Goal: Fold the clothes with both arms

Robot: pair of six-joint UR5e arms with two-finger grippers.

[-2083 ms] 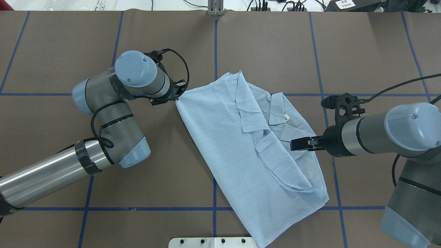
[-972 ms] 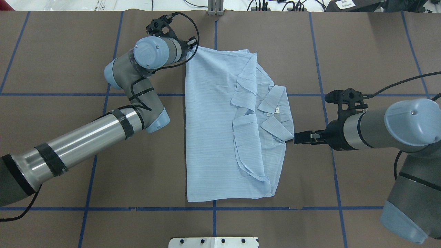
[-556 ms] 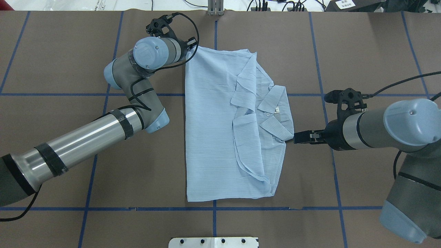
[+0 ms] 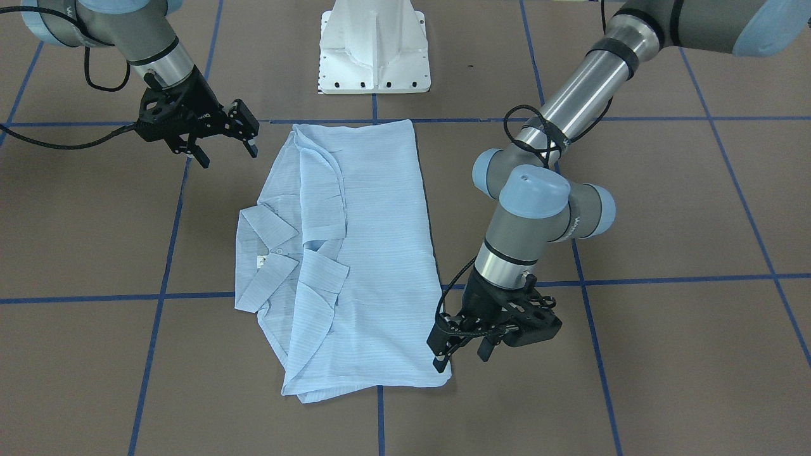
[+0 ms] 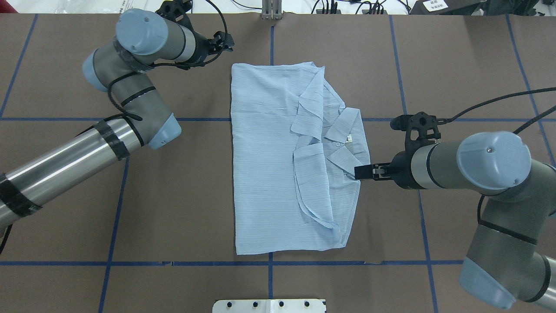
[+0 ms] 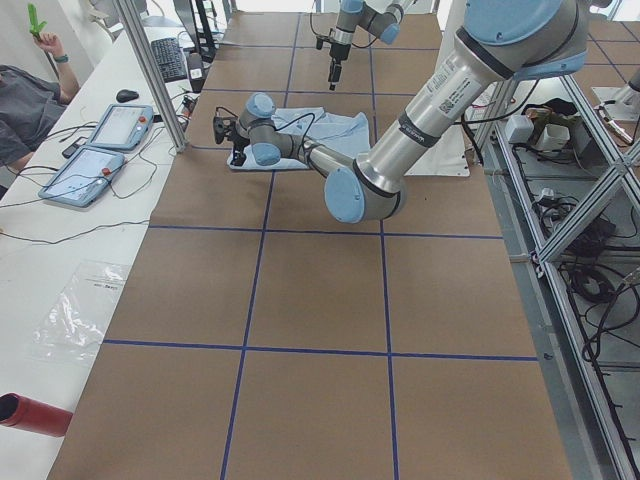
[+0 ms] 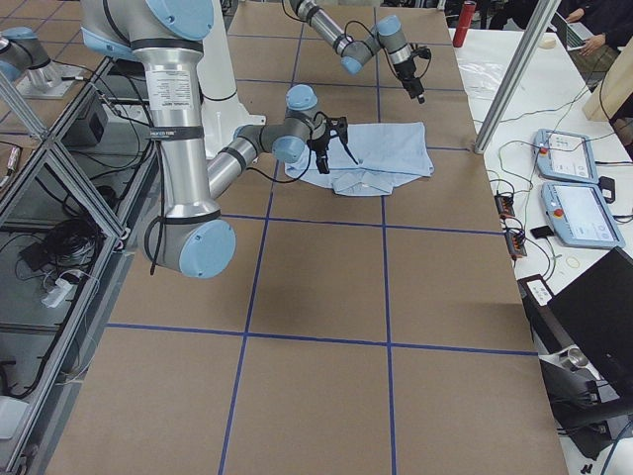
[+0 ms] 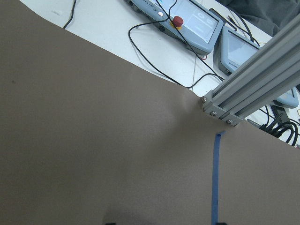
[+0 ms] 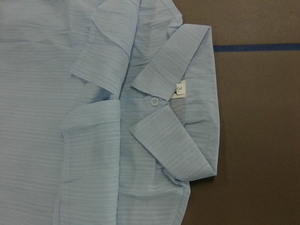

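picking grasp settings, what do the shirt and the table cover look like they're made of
Shirt: thin woven cloth, likely cotton or a blend, matte; it shows a fine stripe weave and soft, limp folds. Table cover: flat brown sheet with no sheen, perhaps paper or felt; the pictures do not settle which.

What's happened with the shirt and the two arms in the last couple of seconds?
The left claw dragged the shirt by a corner away from the robot, swinging it from slanted to square with the blue lines, then let go and pulled away; it is now open, off the cloth. The right claw edged slightly toward the collar; it is open. The shirt has lain unmoved for the last second.
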